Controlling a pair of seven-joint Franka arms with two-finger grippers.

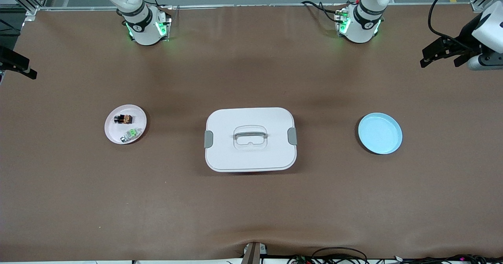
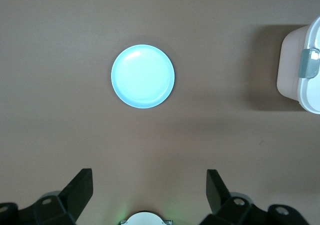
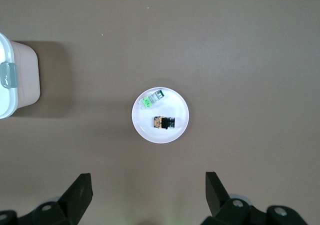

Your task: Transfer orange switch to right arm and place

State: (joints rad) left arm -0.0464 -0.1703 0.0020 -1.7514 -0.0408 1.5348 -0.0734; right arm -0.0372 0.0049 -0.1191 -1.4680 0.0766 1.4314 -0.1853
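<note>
The tiny black orange switch point(image 1: 123, 119) is seen lying on the small white round plate point(image 1: 114, 135) at centre left of the front view, touching nothing but the plate, with a green-faced switch point(image 1: 132, 133) just beside it. The left gripper point(image 2: 149, 185) is held high over the pale blue round plate point(image 2: 143, 76), fingers spread wide and empty. The right gripper point(image 3: 148, 186) is held above the white plate, fingers wide, nothing gripped. A white lidded plastic box point(image 1: 250, 139) is seen mid-frame.

The brown table point(image 1: 78, 201) carries a white plate point(image 1: 112, 132), lidded box point(image 1: 250, 139), and blue plate point(image 1: 380, 133).
</note>
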